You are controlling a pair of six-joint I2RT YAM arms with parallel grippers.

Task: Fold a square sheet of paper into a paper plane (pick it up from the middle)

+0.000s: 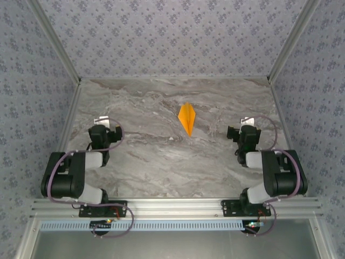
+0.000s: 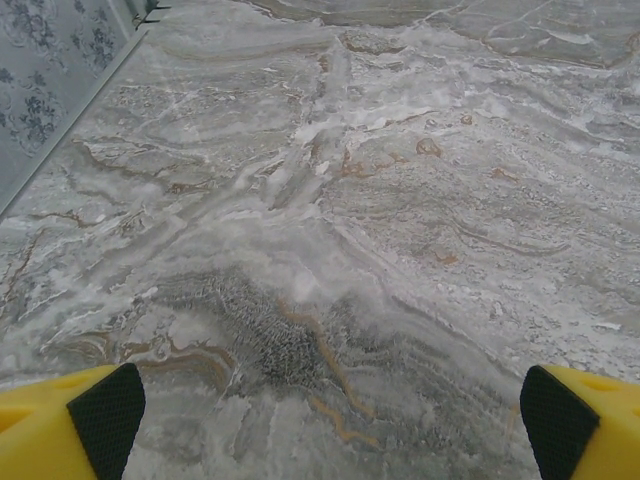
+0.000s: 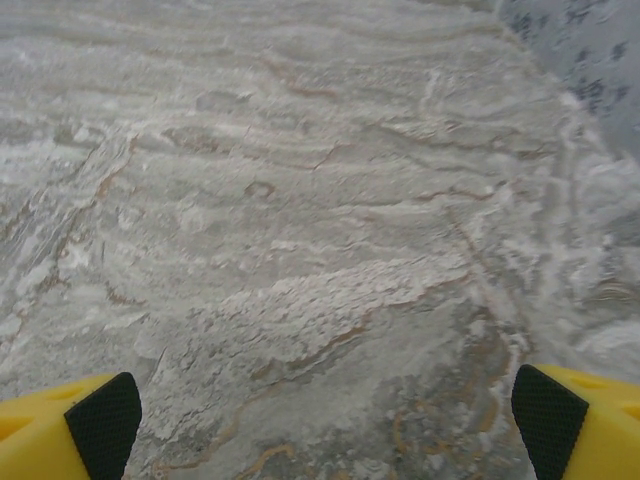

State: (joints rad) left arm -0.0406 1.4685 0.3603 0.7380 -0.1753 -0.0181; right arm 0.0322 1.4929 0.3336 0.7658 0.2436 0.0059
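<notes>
paper plane [image 1: 186, 118] lying on table [image 1: 145, 162], both hands open

Paper plane [image 1: 186, 119] creases too small to tell.

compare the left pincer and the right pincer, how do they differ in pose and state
The right pincer sits nearer the paper plane than the left pincer does. The plane lies to the left pincer's right but to the right pincer's left. Shared: both stand open, hold nothing, and point toward the far edge of the table.
</notes>
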